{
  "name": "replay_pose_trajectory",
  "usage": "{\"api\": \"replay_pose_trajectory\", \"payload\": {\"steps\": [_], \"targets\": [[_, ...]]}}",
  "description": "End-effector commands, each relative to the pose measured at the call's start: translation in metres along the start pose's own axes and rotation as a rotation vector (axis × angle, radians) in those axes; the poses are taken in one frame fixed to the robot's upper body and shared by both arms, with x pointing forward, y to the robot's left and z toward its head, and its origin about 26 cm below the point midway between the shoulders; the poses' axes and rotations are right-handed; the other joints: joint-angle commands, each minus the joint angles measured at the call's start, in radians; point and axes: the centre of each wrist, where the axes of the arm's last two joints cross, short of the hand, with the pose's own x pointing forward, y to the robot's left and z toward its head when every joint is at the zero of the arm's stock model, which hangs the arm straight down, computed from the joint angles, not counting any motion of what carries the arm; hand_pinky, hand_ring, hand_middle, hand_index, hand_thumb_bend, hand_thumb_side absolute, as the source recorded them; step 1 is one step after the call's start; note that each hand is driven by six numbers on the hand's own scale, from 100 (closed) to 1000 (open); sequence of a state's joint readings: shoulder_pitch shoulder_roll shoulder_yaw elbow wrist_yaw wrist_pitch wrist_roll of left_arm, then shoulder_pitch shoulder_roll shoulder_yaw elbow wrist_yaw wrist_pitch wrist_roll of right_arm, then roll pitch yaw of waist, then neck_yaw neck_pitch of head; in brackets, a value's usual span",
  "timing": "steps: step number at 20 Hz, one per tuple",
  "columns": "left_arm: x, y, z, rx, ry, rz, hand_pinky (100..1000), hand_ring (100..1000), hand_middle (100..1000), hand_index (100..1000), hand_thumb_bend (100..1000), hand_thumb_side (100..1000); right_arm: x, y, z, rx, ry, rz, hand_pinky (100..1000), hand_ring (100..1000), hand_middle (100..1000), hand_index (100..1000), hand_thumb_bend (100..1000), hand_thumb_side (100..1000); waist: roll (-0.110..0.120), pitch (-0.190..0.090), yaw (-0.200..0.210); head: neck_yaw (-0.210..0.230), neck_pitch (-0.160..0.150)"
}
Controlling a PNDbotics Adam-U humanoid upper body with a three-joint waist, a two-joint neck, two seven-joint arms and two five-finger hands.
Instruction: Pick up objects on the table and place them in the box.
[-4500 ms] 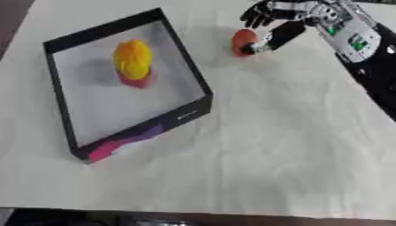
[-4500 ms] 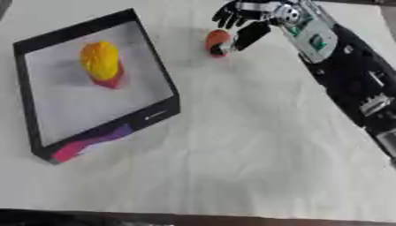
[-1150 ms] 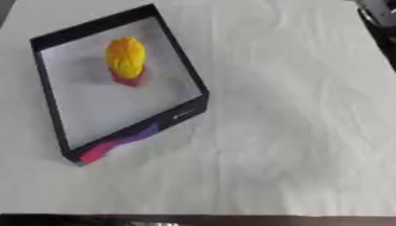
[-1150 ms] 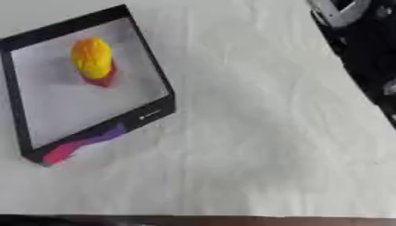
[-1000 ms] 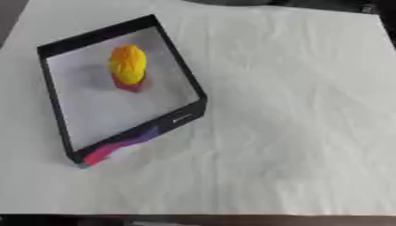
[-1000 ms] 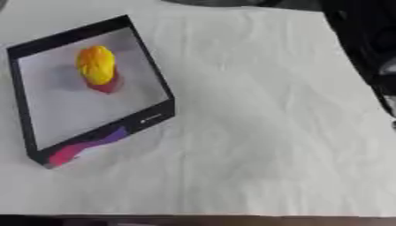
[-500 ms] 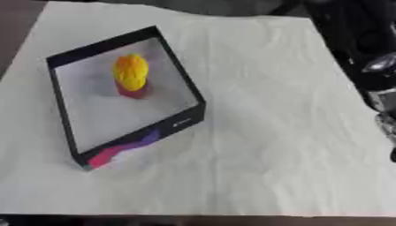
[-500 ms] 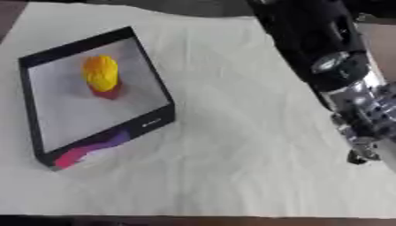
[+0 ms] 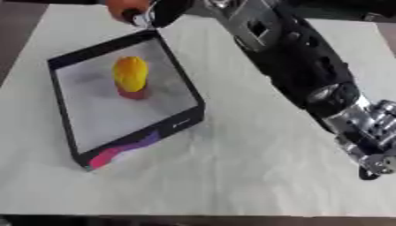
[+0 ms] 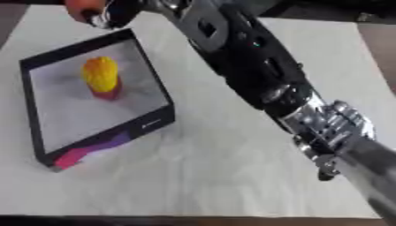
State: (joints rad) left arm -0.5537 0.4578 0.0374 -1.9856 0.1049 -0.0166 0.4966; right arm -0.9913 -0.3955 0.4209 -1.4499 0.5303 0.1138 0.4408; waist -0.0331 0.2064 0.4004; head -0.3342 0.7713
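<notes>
Risk: drop outside box. Right hand at 12 o'clock, fingers clenched around orange-red object, hovers over far rim. Early release means bounce onto table. Yellow-red toy already inside. Left hand unseen.

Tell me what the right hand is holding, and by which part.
The right hand is curled round a small orange-red rounded object near the box's far corner; the grasped part is hidden.
</notes>
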Motion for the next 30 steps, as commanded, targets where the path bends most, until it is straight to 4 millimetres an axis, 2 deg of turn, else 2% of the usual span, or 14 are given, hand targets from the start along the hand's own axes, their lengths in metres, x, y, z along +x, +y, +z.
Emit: {"api": "replay_pose_trajectory", "payload": {"steps": [1,8,13,18,19,21,22,25,28,29,30], "targets": [[0.008,0.001,-0.006,-0.018,-0.019,-0.002,713,644,756,802,513,432,0.002,0.004,-0.005,0.019,0.0,0.02,806,646,473,635,238,100,0.006,-0.025,0.003,-0.007,-0.001],[0.007,0.0,-0.005,-0.014,0.001,0.007,711,640,754,802,515,436,0.009,0.032,-0.015,0.095,-0.021,0.008,808,658,493,655,228,100,0.0,-0.019,0.008,-0.012,-0.001],[0.007,-0.001,-0.004,-0.013,0.006,0.012,711,640,754,802,515,437,0.01,0.035,-0.015,0.109,-0.027,0.004,812,684,534,696,247,100,-0.002,-0.018,0.009,-0.014,-0.001],[0.006,-0.001,-0.003,-0.007,0.011,0.013,709,638,753,802,517,438,0.006,0.034,-0.014,0.091,-0.012,0.005,853,782,707,813,371,112,-0.004,-0.014,0.01,-0.011,-0.001],[0.006,-0.001,-0.003,-0.006,0.012,0.012,709,637,753,802,517,438,0.005,0.031,-0.013,0.077,-0.008,0.0,866,806,746,837,396,180,-0.004,-0.014,0.009,-0.009,-0.001],[0.005,0.0,-0.002,-0.004,0.012,0.009,709,639,753,801,519,435,0.002,0.021,-0.009,0.034,-0.001,-0.015,872,815,768,851,405,251,-0.004,-0.015,0.007,-0.006,-0.001],[0.005,0.0,-0.002,-0.001,0.008,0.007,709,640,753,801,520,433,0.0,0.009,-0.005,-0.01,0.003,-0.024,874,816,769,853,405,264,-0.004,-0.016,0.005,-0.004,-0.001],[0.006,0.003,-0.003,0.013,-0.012,0.002,711,645,754,803,524,425,-0.01,-0.033,0.014,-0.168,0.03,-0.078,882,815,762,849,360,231,-0.004,-0.022,-0.002,0.004,-0.001],[0.005,0.006,-0.003,0.029,-0.018,-0.014,710,643,753,802,524,424,-0.02,-0.08,0.048,-0.348,0.055,-0.136,883,811,750,843,309,166,-0.008,-0.027,-0.016,0.024,-0.001],[0.004,0.008,-0.002,0.034,-0.015,-0.02,709,642,753,802,523,426,-0.022,-0.092,0.062,-0.396,0.055,-0.152,884,810,746,839,268,146,-0.01,-0.029,-0.022,0.031,-0.001],[0.003,0.009,-0.001,0.038,-0.01,-0.027,709,640,753,802,522,428,-0.023,-0.102,0.076,-0.435,0.053,-0.166,885,810,745,834,181,135,-0.011,-0.03,-0.029,0.04,-0.001]]}}
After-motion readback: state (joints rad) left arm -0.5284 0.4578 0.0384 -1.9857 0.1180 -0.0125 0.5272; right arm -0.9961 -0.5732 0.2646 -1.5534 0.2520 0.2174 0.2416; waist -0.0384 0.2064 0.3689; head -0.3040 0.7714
